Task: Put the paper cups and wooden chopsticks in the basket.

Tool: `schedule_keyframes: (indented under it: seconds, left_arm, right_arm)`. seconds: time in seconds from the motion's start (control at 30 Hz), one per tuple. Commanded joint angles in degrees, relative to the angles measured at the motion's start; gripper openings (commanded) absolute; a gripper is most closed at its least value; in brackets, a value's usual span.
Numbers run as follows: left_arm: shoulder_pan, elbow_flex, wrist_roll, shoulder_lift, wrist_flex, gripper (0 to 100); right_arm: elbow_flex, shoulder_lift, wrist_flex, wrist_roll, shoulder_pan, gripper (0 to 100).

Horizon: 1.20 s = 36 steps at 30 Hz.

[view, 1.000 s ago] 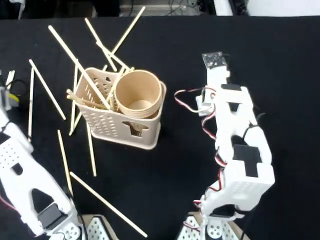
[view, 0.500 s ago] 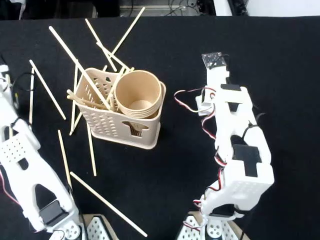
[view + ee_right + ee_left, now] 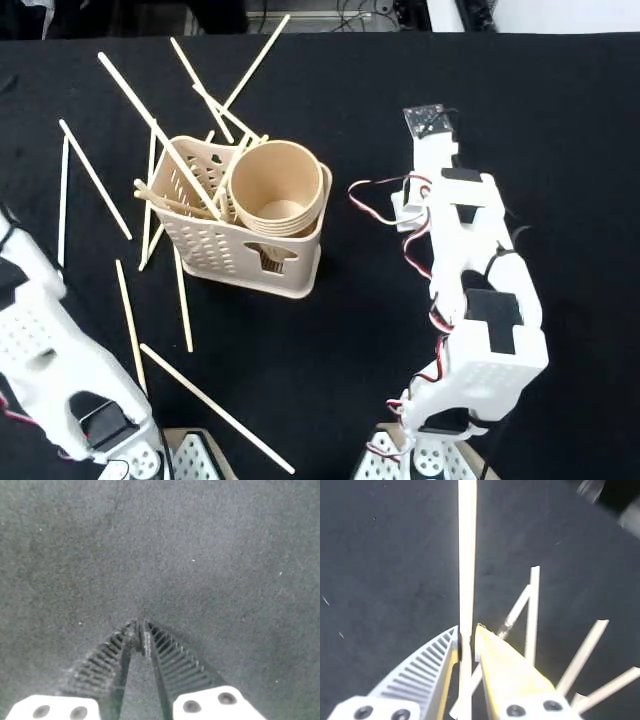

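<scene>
A white slotted basket point(image 3: 240, 255) stands left of centre on the black cloth. Nested paper cups point(image 3: 277, 185) sit in it, with several wooden chopsticks point(image 3: 170, 200) leaning beside them. More chopsticks lie loose around it: one upright at the far left point(image 3: 62, 200), one diagonal point(image 3: 93, 178), two in front point(image 3: 127, 320) point(image 3: 183, 300) and a long one point(image 3: 215, 408). My left gripper point(image 3: 467, 632) is shut on a chopstick point(image 3: 467, 555) that runs straight out between its fingers. Other sticks point(image 3: 533, 615) lie beyond it. My right gripper point(image 3: 428, 120) point(image 3: 140, 630) is shut on nothing, over bare cloth right of the basket.
The left arm's white body point(image 3: 50, 370) fills the lower left corner, close to the loose sticks. The right arm point(image 3: 480, 300) stretches along the right-centre. Chopsticks point(image 3: 225, 90) also cross behind the basket. Cables lie past the table's far edge point(image 3: 350, 15).
The left arm has risen at the table's left edge and its wrist has drawn out of the high view. Short sticks at that edge are gone. The right arm has not moved.
</scene>
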Motion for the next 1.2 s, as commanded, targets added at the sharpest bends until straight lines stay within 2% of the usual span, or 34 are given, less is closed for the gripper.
schedule_keyframes:
  seconds: [0.0,0.17,0.33,0.47,0.73,0.9,1.03,1.1,1.17]
  left_arm:
    - [6.46,16.22,9.67,-22.77,-0.18,3]
    - [17.8,24.84,13.36,-40.62,-4.92,3]
    - [29.05,35.21,13.19,-51.69,-16.79,3]
    - [34.86,49.54,13.1,-56.7,-26.29,3]
    - [38.46,86.73,13.1,-70.59,-54.95,3]
    - [40.57,104.22,13.1,-82.2,-72.79,3]
    - [40.84,117.85,12.48,-86.33,-87.56,3]
    - [40.84,123.12,9.05,-86.77,-91.96,3]
    - [40.92,126.2,7.12,-87.03,-92.13,3]
  right_arm:
    - [-0.04,-0.31,-0.79,0.44,-0.88,1.2]
    - [-0.04,-0.31,-0.79,0.44,-0.88,1.2]
    - [-0.04,-0.31,-0.79,0.44,-0.88,1.2]
    - [-0.04,-0.31,-0.79,0.44,-0.88,1.2]
    - [-0.04,-0.31,-0.79,0.44,-0.88,1.2]
    - [-0.04,-0.31,-0.79,0.44,-0.88,1.2]
    - [-0.04,-0.31,-0.79,0.44,-0.88,1.2]
    - [-0.04,-0.31,-0.79,0.44,-0.88,1.2]
    - [-0.04,-0.31,-0.79,0.44,-0.88,1.2]
